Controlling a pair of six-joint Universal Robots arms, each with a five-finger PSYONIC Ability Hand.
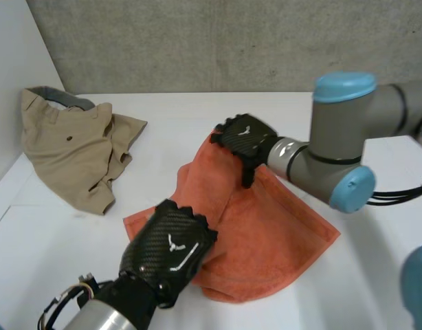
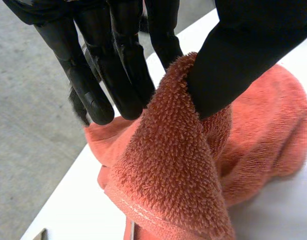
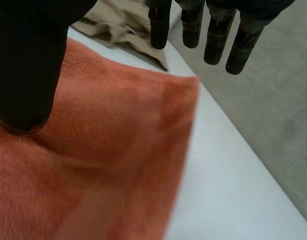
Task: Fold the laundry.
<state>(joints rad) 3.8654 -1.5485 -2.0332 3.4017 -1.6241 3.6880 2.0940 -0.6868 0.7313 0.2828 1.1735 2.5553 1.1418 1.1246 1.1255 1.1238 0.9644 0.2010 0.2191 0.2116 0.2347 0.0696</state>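
Orange towel (image 1: 280, 227) lies mid-table on the white table (image 1: 376, 275), rumpled, with its left part doubled over into a thick fold.

Left hand (image 1: 168, 249) sits on the near-left edge of the towel. In its wrist view I see a ridge of the terry cloth standing up between the thumb (image 2: 243, 55) and the fingers (image 2: 118, 70). The thumb presses one side and a finger backs the other, so the hand is pinching the towel there. The remaining fingers hang straight just beside the ridge.

Right hand (image 1: 244, 139) is at the towel's far corner, and the cloth rises toward it. Its wrist view shows straight fingers (image 3: 216, 40), slightly apart and beyond the towel's edge, with the corner lying below them. The thumb (image 3: 26, 75) hangs over the cloth, well apart from the fingers. I cannot tell whether it touches. Nothing is held between thumb and fingers.

Beige garment (image 1: 70, 148) lies crumpled at the far left of the table, apart from the towel and away from both hands.
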